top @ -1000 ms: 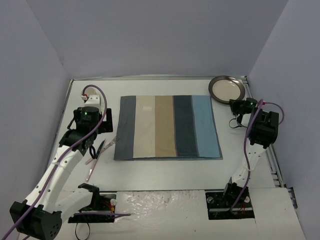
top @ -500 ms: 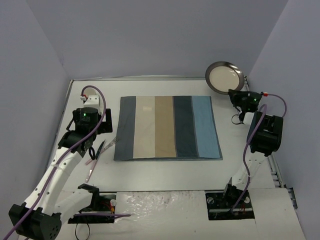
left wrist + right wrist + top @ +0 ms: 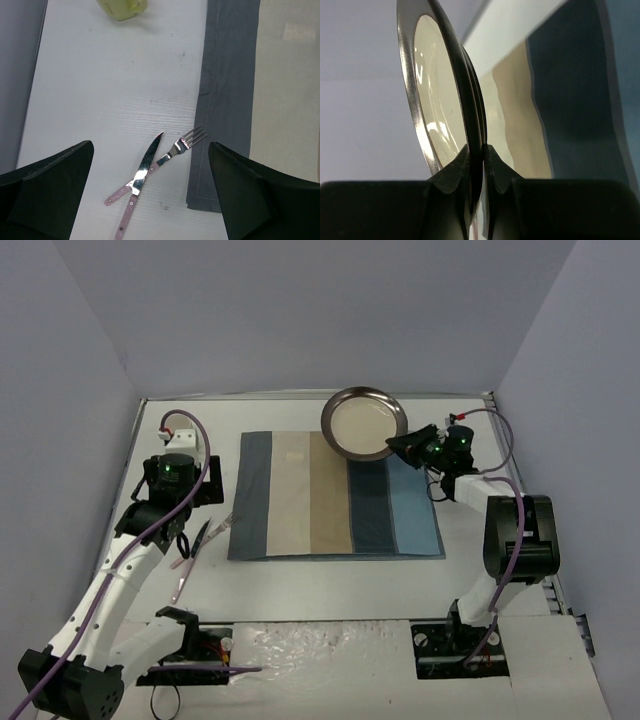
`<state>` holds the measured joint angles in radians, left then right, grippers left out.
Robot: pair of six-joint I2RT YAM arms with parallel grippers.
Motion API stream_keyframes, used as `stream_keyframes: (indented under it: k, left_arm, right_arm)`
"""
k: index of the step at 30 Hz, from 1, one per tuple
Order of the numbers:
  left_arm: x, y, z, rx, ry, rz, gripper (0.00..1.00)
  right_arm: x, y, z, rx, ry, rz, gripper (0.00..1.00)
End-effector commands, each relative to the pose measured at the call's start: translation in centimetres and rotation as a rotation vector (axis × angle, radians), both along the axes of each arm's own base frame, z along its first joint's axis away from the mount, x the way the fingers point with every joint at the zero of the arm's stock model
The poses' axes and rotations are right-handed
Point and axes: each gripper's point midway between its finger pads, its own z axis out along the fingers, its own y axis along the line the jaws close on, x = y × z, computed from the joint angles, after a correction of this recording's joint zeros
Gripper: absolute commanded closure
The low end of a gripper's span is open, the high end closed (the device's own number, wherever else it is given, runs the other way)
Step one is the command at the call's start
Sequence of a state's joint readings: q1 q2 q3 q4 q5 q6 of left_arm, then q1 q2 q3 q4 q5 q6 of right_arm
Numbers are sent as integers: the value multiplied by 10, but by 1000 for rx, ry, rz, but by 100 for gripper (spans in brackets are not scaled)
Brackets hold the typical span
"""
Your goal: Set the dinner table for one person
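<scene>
Worktop point(image 3: 330, 585) – white, flat, metal-edged; fills the floor of the cell between lavender-grey walls, under both arms and everything listed below.

Placemat point(image 3: 335, 495) – striped cloth: grey, cream, beige, dark blue, light blue. Lies flat at mid-worktop.

Plate point(image 3: 364, 423) – round, dark metal rim, cream centre. Off the worktop, tilted, above the far edge of the placemat over the beige and dark stripes. Seen edge-on from the right wrist.

Right claw point(image 3: 477, 155) – clenched on the plate's rim, one finger on each face. Reaches in from the right side.

Left claw point(image 3: 150, 143) – released, fingers spread wide. Hangs over the worktop left of the placemat, above the cutlery, touching nothing.

Fork point(image 3: 177, 147) – metal head, pink handle. Lies on the worktop, tines at the placemat's left edge.

Knife point(image 3: 142, 167) – metal blade, pink handle. Lies across the fork's handle, blade pointing away from the arm bases.

Yellow item point(image 3: 122, 6) – on the worktop beyond the cutlery, cut off by the frame; cannot tell what it is.
</scene>
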<state>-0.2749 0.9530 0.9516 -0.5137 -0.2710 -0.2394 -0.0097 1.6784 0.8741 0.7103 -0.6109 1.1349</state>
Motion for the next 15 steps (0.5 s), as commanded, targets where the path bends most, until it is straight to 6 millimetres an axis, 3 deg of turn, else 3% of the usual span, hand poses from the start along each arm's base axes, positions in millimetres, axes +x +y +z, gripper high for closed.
stream_keyframes:
  k: [1,5,15]
  left_arm:
    - [8,3,21,-11,-83,21,3]
    - [8,5,21,-7,-85,28,3]
    - [8,5,20,-6,-84,30,3]
  right_arm:
    - [-24,35,50,-30,-195,155,100]
    - [-44,59,28,-39,-155,239,100]
    - [-71,90,-11,-60,-114,357,100]
